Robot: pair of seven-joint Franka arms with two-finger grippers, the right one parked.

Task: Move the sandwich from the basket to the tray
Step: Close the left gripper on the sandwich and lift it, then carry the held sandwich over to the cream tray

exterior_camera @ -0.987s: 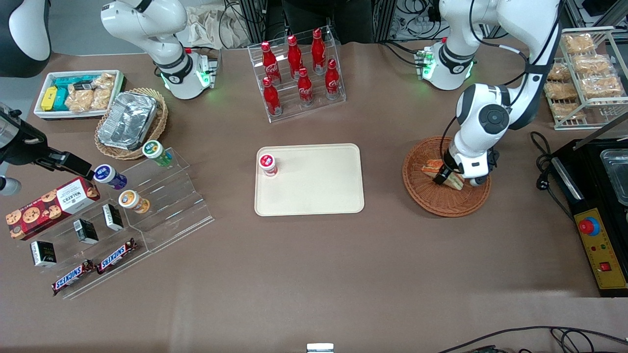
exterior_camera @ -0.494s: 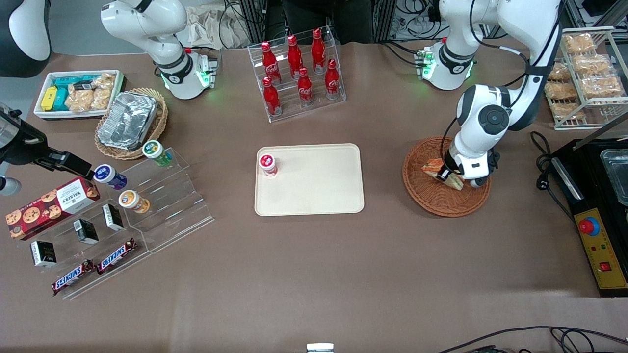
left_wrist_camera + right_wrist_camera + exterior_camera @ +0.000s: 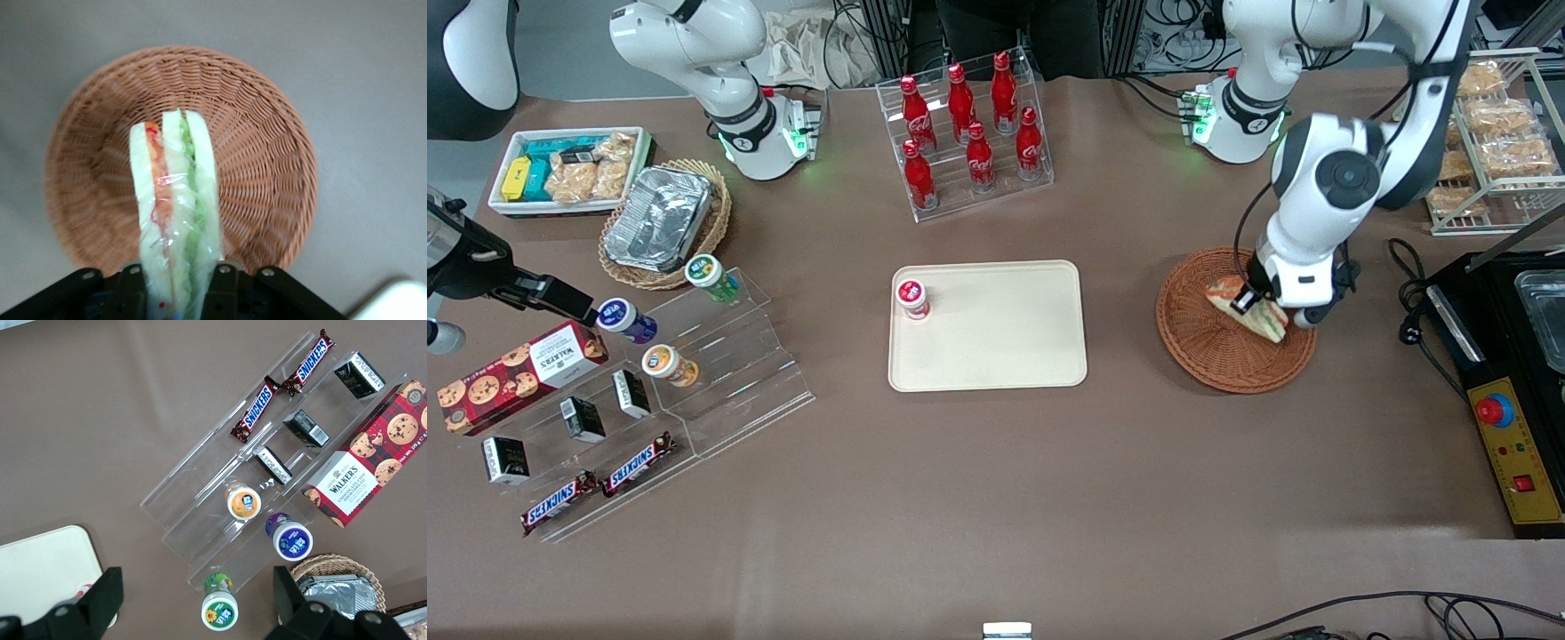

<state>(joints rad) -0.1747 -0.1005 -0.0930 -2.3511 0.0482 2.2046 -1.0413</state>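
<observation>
My left gripper (image 3: 1254,307) is shut on the wrapped sandwich (image 3: 1252,308) and holds it lifted above the reddish-brown wicker basket (image 3: 1209,356). In the left wrist view the sandwich (image 3: 175,213) stands edge-on, white bread with red, orange and green layers, pinched between the black fingers (image 3: 223,290) of the gripper (image 3: 175,293), with the basket (image 3: 267,167) below it. The cream tray (image 3: 996,347) lies at the table's middle, toward the parked arm from the basket, and a corner of the tray (image 3: 393,301) shows in the wrist view.
A small red-capped jar (image 3: 911,299) stands on the tray's corner. A rack of red bottles (image 3: 965,133) stands farther from the camera than the tray. A black appliance (image 3: 1507,373) and a snack rack (image 3: 1489,133) sit at the working arm's end.
The gripper has risen with the sandwich, lifting it off the basket floor and shifting slightly toward the working arm's end; the arm's elbow has moved up too.
</observation>
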